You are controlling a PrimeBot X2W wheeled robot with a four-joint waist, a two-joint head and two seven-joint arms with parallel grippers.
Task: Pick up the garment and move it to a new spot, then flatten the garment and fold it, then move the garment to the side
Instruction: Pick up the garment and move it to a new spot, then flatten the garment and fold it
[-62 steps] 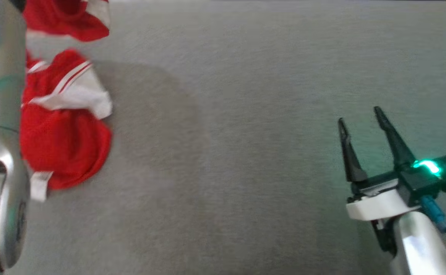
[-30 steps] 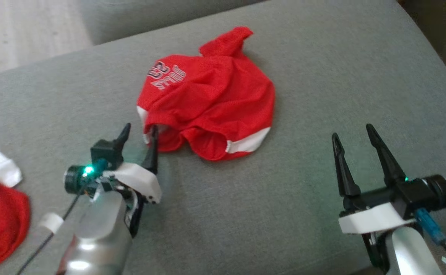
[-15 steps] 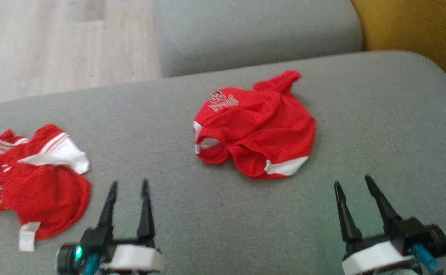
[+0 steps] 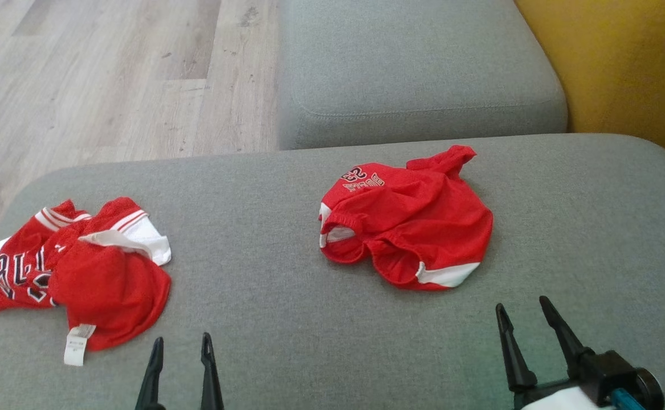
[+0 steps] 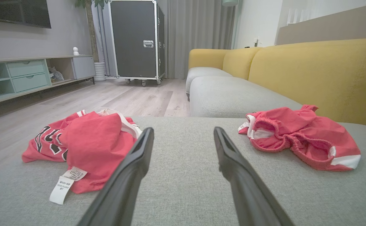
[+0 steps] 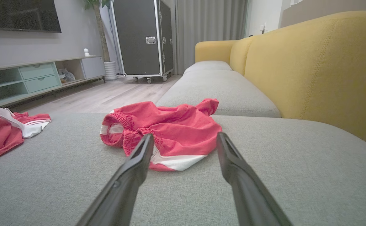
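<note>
**Both grippers held open and empty above the seat; shorts lie crumpled near the middle**

The red shorts [image 4: 417,222] are seen lying in a crumpled heap on the grey seat cushion [image 4: 286,296], a little right of its middle and towards its far edge. The elastic waistband is turned towards the robot, a white panel is shown at the near hem, and printed lettering is visible on the far side. The shorts are touched by neither gripper.

The left gripper [image 4: 181,339] is held at the near edge of the cushion with its two dark fingers spread wide, and nothing is held between them. In the left wrist view, bare grey fabric is seen between the fingers of this gripper [image 5: 183,130], with the shorts [image 5: 299,135] off to one side.

The right gripper [image 4: 521,303] is likewise held wide open and empty, near the shorts but apart from them. In its own wrist view the gripper [image 6: 185,135] is pointed at the shorts [image 6: 170,128], whose white hem is framed between the fingertips.

A red jersey [image 4: 98,279] is bunched at the cushion's left end, well apart from the shorts, with a white label [image 4: 78,343] lying at its near edge. A wooden floor [image 4: 98,80] and a yellow backrest [image 4: 623,68] are seen beyond.
</note>
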